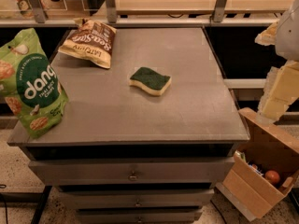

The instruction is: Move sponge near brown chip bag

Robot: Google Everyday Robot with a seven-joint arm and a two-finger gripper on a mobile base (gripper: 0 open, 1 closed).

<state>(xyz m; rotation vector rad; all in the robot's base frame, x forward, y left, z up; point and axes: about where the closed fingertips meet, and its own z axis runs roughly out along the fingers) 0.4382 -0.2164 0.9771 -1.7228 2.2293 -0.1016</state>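
Note:
The sponge [150,80], dark green on top over pale yellow foam, lies flat near the middle of the grey cabinet top [140,111]. The brown chip bag [89,42] lies at the back left of the top, to the left of and behind the sponge, with a bare gap between them. My gripper [278,91] shows as pale yellow and white parts at the right edge of the camera view. It is off the cabinet top, well right of the sponge, and holds nothing that I can see.
A large bright green "dang" bag [30,80] stands at the front left corner. An open cardboard box [261,169] with small items sits on the floor at the right. Drawers [133,174] are below the top, and a railing with posts [140,17] runs behind it.

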